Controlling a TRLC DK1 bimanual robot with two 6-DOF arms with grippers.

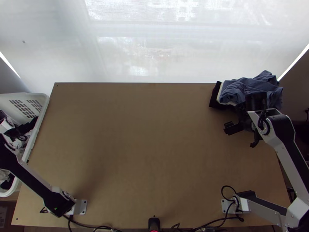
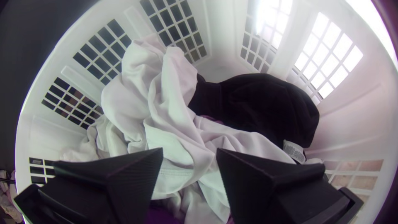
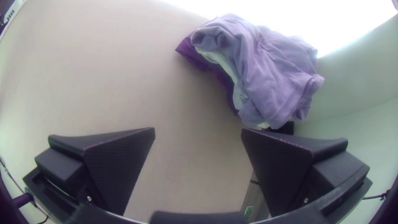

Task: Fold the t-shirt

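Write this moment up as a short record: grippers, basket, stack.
left gripper: open, at the basket, nothing held
right gripper: open, over the table's right side, nothing held
basket: white, left of the table; bunched white cloth beside black cloth
stack: far right corner, rumpled blue-grey cloth on top

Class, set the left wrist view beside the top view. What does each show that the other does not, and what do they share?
Only the left wrist view: a pale tag beside the black cloth, and a bit of purple cloth below the white cloth.

Only the top view: blue cloth heaped at the table's far right corner, and the right gripper near it.

Both: the basket, with white and black cloth in it.
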